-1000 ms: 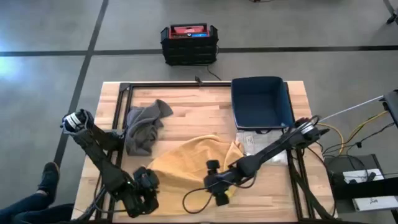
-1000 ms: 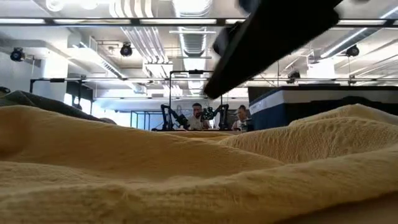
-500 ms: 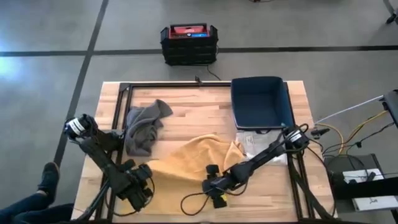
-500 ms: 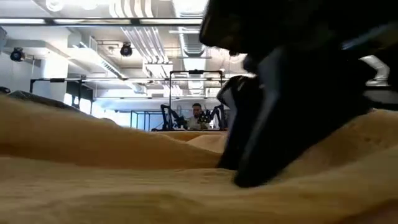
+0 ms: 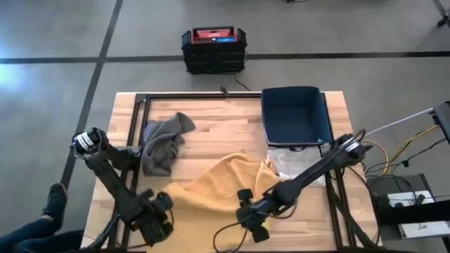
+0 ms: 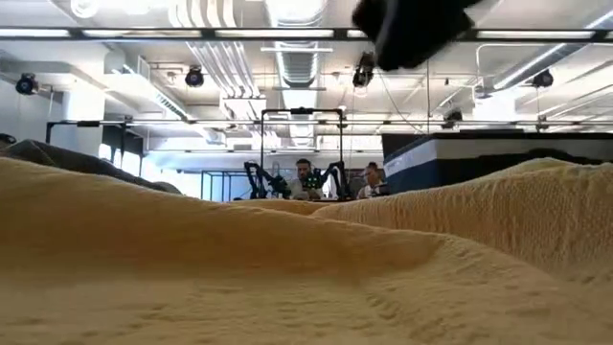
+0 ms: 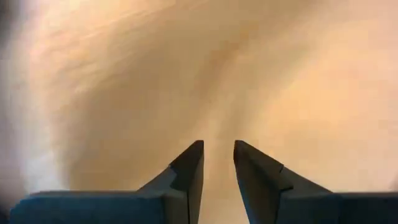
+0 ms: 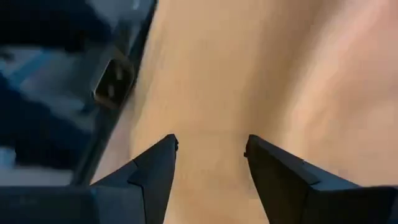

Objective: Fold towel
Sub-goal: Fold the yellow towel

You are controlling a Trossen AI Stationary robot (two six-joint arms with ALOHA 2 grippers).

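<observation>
the yellow towel [image 5: 218,186] lay crumpled just in front of the blue bin [image 5: 295,116], long axis slanting toward it. left gripper [image 7: 217,163], jaws a narrow slit apart, and right gripper [image 8: 210,152], only partly open, both hung over its near edge, about equally close.

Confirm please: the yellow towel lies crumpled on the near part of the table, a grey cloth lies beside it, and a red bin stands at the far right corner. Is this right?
Not quite. The bin at the far right corner is dark blue, not red, as the high view shows. The rest holds: the yellow towel lies crumpled on the near part of the table, with the grey cloth beside it.
</observation>
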